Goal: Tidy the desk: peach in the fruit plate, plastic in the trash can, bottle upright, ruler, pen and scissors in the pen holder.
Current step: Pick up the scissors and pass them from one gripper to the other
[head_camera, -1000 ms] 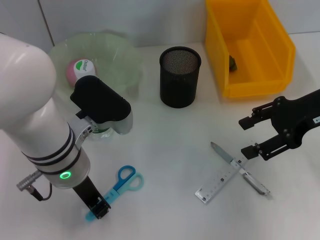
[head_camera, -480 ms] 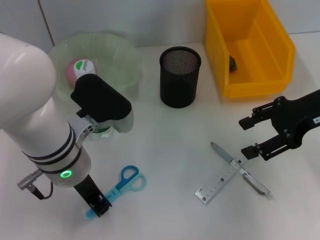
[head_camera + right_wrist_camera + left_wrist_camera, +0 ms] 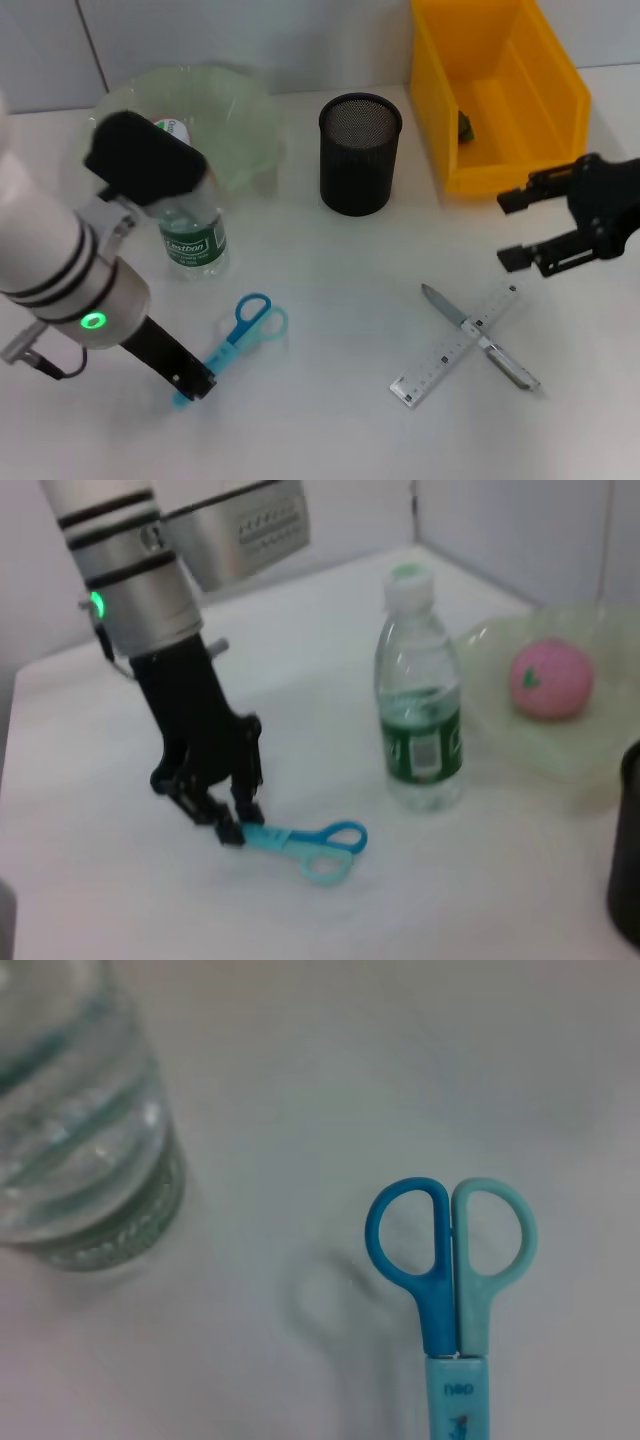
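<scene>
Your left end effector [image 3: 192, 385] is lifting the scissors off the table [image 3: 330, 300] by the covered blade tip, its fingers closed around that tip while the loops are raised toward the far right. That low hold looks meant to let the loops go first into the pen holder [image 3: 360, 153]. The left arm is slanting steeply down from the near left, wrist above the bottle [image 3: 192, 240], which is standing upright just in front of the fruit plate [image 3: 245, 110]; the peach [image 3: 550, 678] is sitting in that plate. Your right end effector [image 3: 525, 230] is hovering with fingers spread wide and empty, above the crossed ruler [image 3: 455, 348] and pen [image 3: 480, 338]. The plastic [image 3: 466, 125] is lying in the trash can [image 3: 520, 170].
</scene>
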Action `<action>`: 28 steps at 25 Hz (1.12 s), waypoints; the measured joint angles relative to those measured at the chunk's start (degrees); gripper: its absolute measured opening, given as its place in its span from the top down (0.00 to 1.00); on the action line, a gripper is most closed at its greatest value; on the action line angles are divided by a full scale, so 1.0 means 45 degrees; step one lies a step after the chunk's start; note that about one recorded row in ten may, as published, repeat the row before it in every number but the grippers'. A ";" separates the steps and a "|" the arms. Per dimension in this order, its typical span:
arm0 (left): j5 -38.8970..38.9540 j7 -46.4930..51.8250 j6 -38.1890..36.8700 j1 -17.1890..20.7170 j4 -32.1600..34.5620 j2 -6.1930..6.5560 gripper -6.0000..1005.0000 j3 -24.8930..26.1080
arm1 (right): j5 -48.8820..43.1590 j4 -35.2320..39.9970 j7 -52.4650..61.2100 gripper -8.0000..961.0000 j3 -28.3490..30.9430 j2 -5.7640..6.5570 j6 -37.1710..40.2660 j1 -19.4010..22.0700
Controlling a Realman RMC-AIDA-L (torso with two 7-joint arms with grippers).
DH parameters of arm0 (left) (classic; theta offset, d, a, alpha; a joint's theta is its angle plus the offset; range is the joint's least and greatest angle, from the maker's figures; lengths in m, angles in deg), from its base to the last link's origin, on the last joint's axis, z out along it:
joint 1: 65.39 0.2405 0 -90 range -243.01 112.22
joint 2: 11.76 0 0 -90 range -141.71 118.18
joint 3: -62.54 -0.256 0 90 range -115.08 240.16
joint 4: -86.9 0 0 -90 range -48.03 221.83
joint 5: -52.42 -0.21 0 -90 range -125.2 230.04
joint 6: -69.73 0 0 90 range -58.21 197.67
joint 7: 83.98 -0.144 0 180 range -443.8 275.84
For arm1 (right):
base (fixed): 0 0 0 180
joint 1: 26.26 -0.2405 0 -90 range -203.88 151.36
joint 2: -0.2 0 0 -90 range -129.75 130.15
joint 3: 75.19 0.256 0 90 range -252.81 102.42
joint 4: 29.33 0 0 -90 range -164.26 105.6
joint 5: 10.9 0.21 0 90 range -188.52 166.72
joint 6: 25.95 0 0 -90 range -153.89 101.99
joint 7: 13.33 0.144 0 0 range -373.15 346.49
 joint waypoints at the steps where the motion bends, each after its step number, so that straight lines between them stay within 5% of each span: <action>1: 0.0000 0.0000 0.0000 0.0000 0.0000 0.0000 0.79 0.0000 | 0.0154 0.0068 -0.0003 0.16 0.0205 0.0000 0.0054 0.0050; 2: 0.0494 -0.0899 -0.0117 0.0858 0.0942 0.0031 0.79 0.1565 | 0.0290 0.0101 -0.0007 0.16 0.0381 0.0000 0.0093 0.0090; 5: 0.0494 -0.0899 -0.0117 0.0858 0.0942 0.0031 0.79 0.1565 | 0.0679 0.0143 -0.0023 0.16 0.0939 0.0008 0.0122 0.0244; 7: 0.1963 -0.2416 0.0032 0.1871 0.1855 0.0050 0.79 0.3450 | 0.0944 0.0140 -0.0034 0.16 0.1291 0.0008 0.0068 0.0365; 11: 0.2874 -0.3211 0.0574 0.2284 0.2153 0.0051 0.79 0.4272 | 0.1840 -0.0070 -0.0086 0.16 0.2061 0.0022 -0.0063 0.0660; 28: 0.6537 -0.6417 0.3808 0.2653 0.2247 0.0032 0.79 0.4322 | 0.4529 -0.2250 0.0056 0.16 0.2532 -0.0161 -0.1259 0.1036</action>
